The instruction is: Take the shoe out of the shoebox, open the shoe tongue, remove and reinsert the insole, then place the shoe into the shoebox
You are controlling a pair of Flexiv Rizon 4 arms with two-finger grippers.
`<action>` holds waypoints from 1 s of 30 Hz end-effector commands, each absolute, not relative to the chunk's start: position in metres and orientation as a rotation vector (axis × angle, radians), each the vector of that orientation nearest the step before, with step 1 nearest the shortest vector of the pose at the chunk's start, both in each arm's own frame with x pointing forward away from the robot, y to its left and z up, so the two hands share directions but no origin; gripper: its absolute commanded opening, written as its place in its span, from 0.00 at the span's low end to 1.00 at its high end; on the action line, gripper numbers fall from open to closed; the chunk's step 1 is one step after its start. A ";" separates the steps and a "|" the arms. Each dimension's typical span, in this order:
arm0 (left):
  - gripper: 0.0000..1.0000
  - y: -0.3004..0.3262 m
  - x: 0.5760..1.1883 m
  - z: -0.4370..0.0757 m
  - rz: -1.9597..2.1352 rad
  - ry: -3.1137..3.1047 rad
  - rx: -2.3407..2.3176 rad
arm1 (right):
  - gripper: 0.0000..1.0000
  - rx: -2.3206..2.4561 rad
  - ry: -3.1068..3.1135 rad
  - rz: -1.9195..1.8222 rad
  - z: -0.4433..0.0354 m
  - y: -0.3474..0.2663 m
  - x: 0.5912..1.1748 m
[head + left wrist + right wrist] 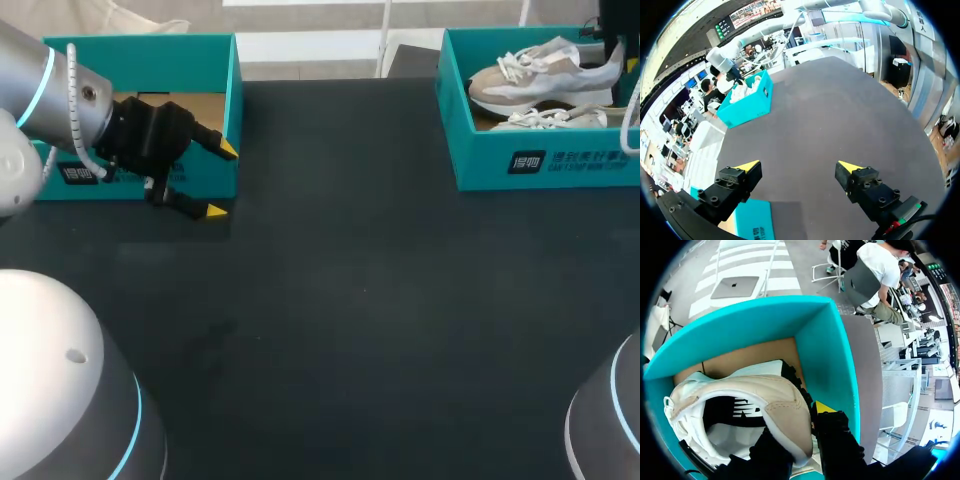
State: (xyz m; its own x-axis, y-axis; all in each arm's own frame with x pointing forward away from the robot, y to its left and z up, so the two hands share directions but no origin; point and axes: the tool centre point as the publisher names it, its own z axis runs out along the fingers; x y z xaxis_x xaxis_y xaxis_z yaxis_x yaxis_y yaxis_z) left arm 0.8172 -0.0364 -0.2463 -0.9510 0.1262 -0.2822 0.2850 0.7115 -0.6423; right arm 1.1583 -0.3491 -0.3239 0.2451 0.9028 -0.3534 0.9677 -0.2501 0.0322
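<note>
Head view has the shoe (pixel 540 78) in the shoebox (pixel 545 160) at upper right, right gripper (pixel 802 435) seemingly clamped on its heel collar, left gripper (pixel 221 180) wide open and empty at upper left; likely the putting-in step, next a release of the shoe.

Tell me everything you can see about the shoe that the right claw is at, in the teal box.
The shoe is a beige and white sneaker with white laces, a suede-like heel and a dark lining with a white logo inside the opening. It lies in the teal shoebox at the table's far right, beside a second shoe. The right claw grips its heel wall, with one finger inside the opening and the yellow-tipped one outside.
</note>
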 end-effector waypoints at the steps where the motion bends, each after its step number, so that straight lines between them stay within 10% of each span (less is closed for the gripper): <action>1: 1.00 -0.036 0.817 -0.246 -1.062 2.703 0.330 | 0.00 2.284 1.757 -0.402 -0.336 -0.350 1.171; 22: 1.00 -0.036 0.817 -0.246 -1.062 2.703 0.330 | 0.00 2.295 1.765 -0.420 -0.364 -0.352 1.175; 30: 1.00 -0.036 0.817 -0.246 -1.062 2.703 0.330 | 0.35 2.306 1.747 -0.401 -0.359 -0.352 1.177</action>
State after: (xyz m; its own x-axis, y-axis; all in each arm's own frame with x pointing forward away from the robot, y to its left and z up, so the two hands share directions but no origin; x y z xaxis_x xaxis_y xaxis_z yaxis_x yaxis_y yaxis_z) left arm 0.8172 -0.0364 -0.2463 -0.9510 0.1262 -0.2822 0.2850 0.7115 -0.6423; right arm 1.1680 -0.3500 -0.3610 0.2564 0.9036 -0.3431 0.9646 -0.2616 0.0320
